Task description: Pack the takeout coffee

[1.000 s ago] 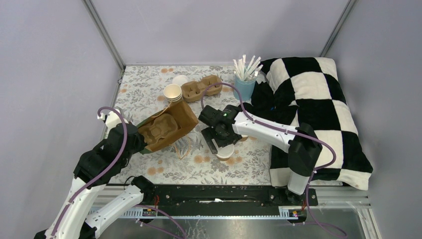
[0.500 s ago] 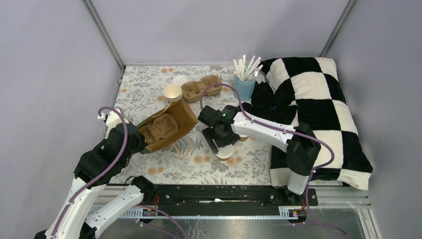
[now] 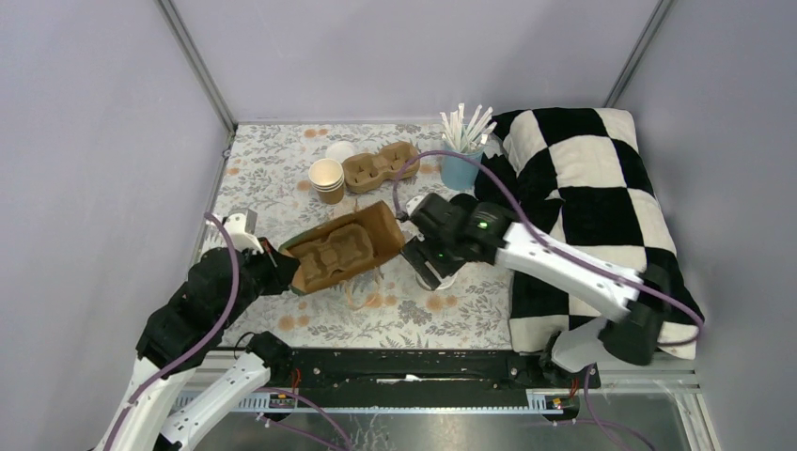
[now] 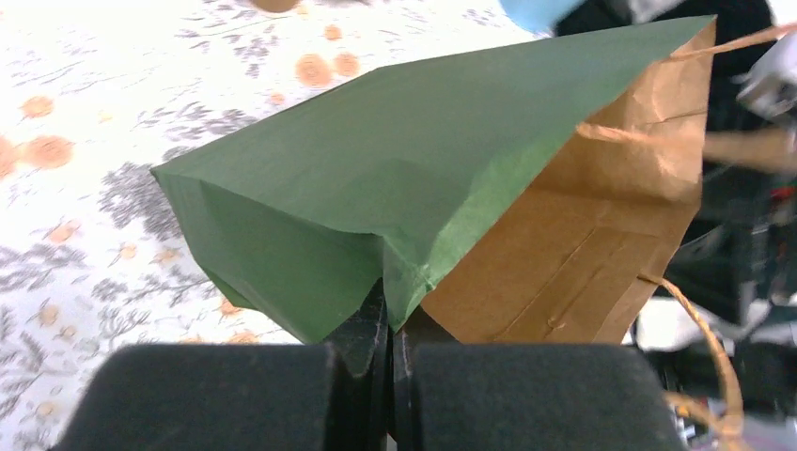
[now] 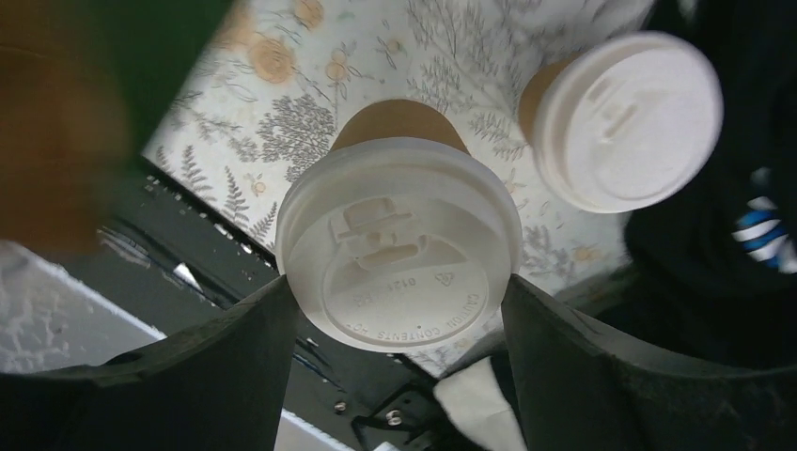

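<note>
On the worktop [image 3: 268, 183], seen from above, one paper bag [image 3: 340, 249] is held mouth up. Left wrist: its top rim is pinched by the closed left fingers [image 4: 226, 395]. Right wrist: two lidded cups are counted, the near cup [image 5: 399, 249] clasped between the right fingers [image 5: 197, 371], the far cup [image 5: 625, 117] standing beside. It is best lowered in level, with the mouth held wide.

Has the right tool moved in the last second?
Yes. The right tool, shut on a lidded coffee cup, has moved up, away from the worktop.
</note>
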### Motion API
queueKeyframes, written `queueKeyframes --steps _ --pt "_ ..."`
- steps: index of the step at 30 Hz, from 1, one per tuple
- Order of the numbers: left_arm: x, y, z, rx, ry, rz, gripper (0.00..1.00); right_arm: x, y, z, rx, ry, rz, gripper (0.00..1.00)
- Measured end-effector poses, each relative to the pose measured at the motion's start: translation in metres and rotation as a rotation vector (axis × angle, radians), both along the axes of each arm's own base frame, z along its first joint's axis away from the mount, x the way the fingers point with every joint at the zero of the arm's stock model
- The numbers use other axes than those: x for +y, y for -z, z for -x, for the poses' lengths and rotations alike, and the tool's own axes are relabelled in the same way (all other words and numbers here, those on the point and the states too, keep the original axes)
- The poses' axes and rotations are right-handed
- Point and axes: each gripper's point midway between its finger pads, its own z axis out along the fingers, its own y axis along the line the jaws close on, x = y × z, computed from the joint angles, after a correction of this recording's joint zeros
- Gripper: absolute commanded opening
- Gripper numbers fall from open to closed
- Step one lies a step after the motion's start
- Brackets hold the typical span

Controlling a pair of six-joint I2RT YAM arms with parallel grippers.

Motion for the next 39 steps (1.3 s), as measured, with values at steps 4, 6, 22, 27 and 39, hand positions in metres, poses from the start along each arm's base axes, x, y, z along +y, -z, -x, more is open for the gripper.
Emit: queueKeyframes --steps 4,6,22,27,39 --pt "-0.021 -0.007 0.005 -0.037 0.168 -0.011 0.0 -0.014 -0.057 0.003 -0.15 -0.141 -0.118 0.58" --pt "-0.03 -0.007 0.005 -0.046 0.236 -0.028 0.0 -0.022 -0.082 0.003 -0.23 -0.198 -0.153 0.6" --pt "-0.065 0.01 -0.026 -0.057 0.376 -0.09 0.0 -0.041 -0.212 0.037 -0.645 -0.798 -0.315 0.46" --pt "-0.063 0.004 -0.029 -0.086 0.358 -0.087 0.0 -0.018 -0.249 0.069 -0.655 -0.926 -0.475 0.44" --pt "-0.064 0.012 -0.032 -0.045 0.342 -0.082 0.0 0.043 -0.212 0.13 -0.429 -1.152 -0.455 0.41"
